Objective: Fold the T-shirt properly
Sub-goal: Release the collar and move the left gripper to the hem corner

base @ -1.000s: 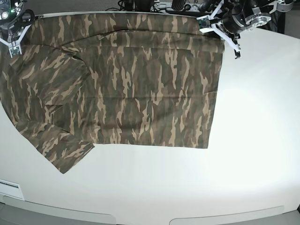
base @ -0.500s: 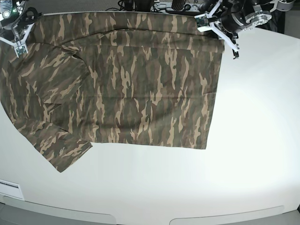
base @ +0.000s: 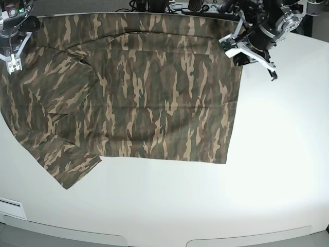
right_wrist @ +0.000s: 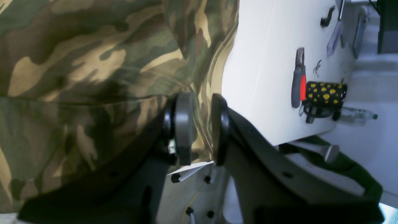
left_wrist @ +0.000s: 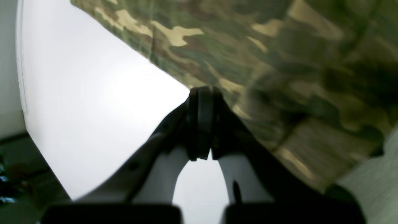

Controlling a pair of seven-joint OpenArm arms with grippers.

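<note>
The camouflage T-shirt (base: 154,98) lies spread flat over the back left of the white table (base: 267,175), one sleeve pointing to the front left. My left gripper (base: 241,54) hovers at the shirt's far right corner. In the left wrist view its pads (left_wrist: 200,124) are pressed together at the cloth's edge (left_wrist: 279,46), and no cloth shows between them. My right gripper (base: 13,60) is at the shirt's far left edge. In the right wrist view its jaws (right_wrist: 202,124) stand slightly apart, with the shirt's hem (right_wrist: 77,62) visible in the gap.
Cables and equipment (base: 180,6) crowd the table's back edge. Near the table's edge, the right wrist view shows a red-handled tool (right_wrist: 300,84), a black item with yellow spots (right_wrist: 325,90) and a bottle (right_wrist: 357,115).
My right gripper's jaws have parted and it has shifted slightly left. My left arm has moved down and to the right beside the shirt's corner. The shirt has barely shifted.
</note>
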